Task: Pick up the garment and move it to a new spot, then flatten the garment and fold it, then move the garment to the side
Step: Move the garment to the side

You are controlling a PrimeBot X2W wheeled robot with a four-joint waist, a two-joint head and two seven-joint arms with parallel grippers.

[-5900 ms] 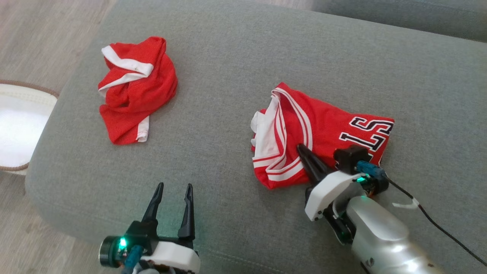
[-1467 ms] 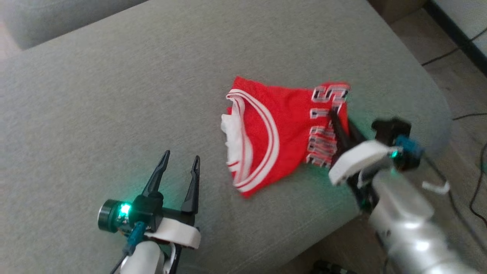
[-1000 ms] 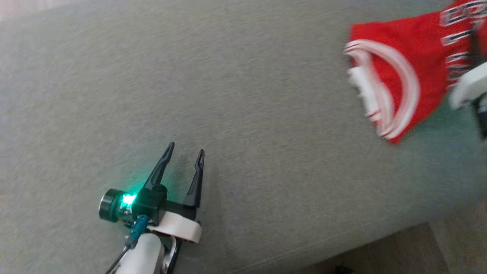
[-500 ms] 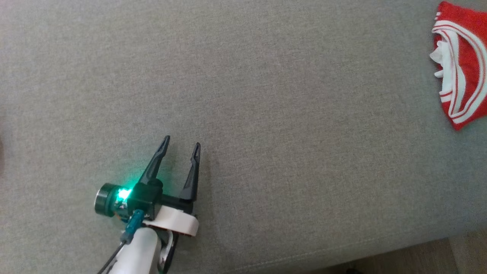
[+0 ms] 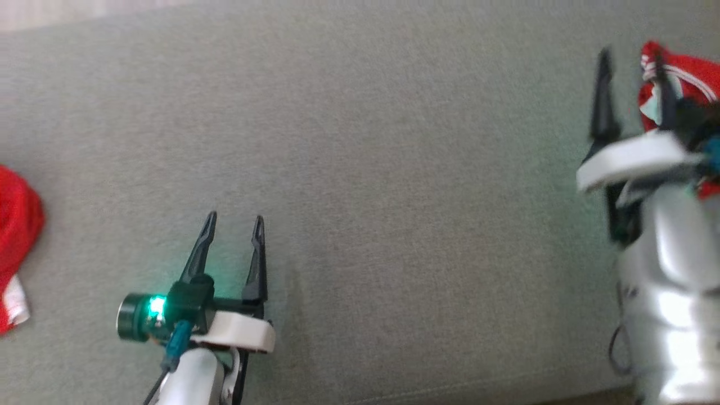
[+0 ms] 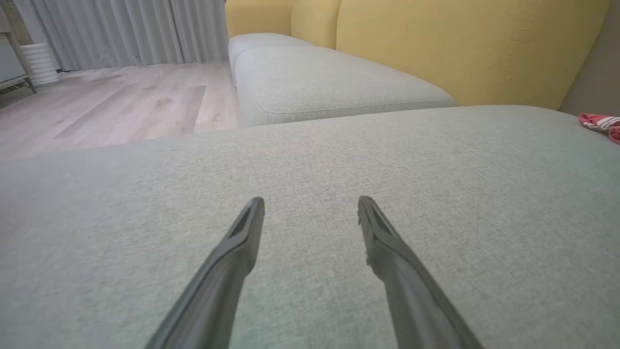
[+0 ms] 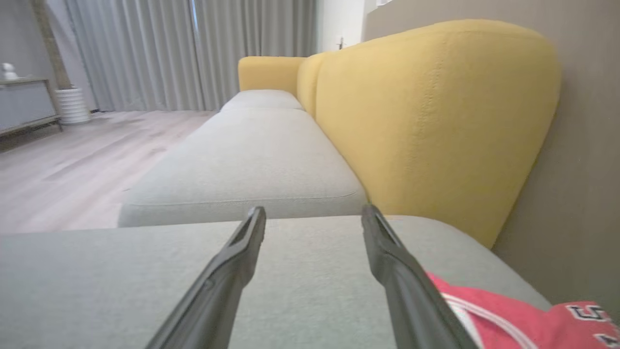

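Both tools gape empty: left tool (image 5: 234, 216) over the grey sofa cushion (image 5: 394, 169), right tool (image 5: 631, 56) beside the red jersey (image 5: 703, 67) at its right end, partly hiding it. Another red garment (image 5: 17, 225) lies far left.

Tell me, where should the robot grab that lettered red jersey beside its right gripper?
Probably the white-striped edge of the red jersey, nearest the open right gripper. The jersey lies flat on the grey cushion, so come down from above and pinch that trim.
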